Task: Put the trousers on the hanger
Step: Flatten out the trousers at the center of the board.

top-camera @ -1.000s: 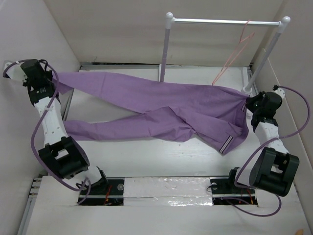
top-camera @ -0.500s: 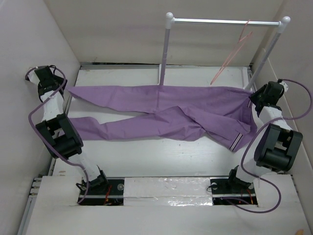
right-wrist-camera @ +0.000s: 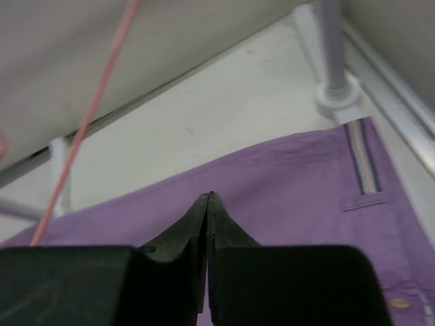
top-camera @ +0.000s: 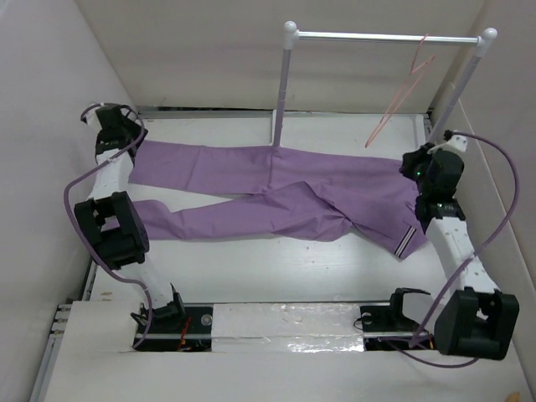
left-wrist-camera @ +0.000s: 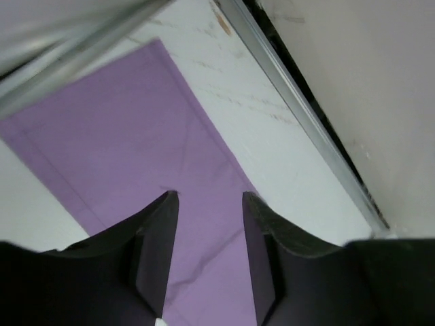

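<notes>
The purple trousers (top-camera: 276,188) lie flat on the table, legs pointing left and the striped waistband (top-camera: 405,239) at the right. The pink wire hanger (top-camera: 400,92) hangs from the rack's bar, above and behind the waist end. My left gripper (top-camera: 126,142) is open and empty over the end of the far leg (left-wrist-camera: 122,136); its own view (left-wrist-camera: 209,195) shows only cloth below the gap. My right gripper (top-camera: 412,165) is shut with nothing between its jaws, just above the trousers' upper part (right-wrist-camera: 292,183) in its view (right-wrist-camera: 209,195). A hanger wire (right-wrist-camera: 88,115) shows at the left there.
The white-posted rack with a silver bar (top-camera: 385,37) stands at the back; its left post (top-camera: 283,84) meets the table just behind the far leg, its right post base (right-wrist-camera: 334,95) beside the waistband. White walls close in left, right and behind.
The trousers were stretched taut between both grippers; now they are let go and lie slack on the table. The left gripper has moved right and inward, the right gripper left and higher.
</notes>
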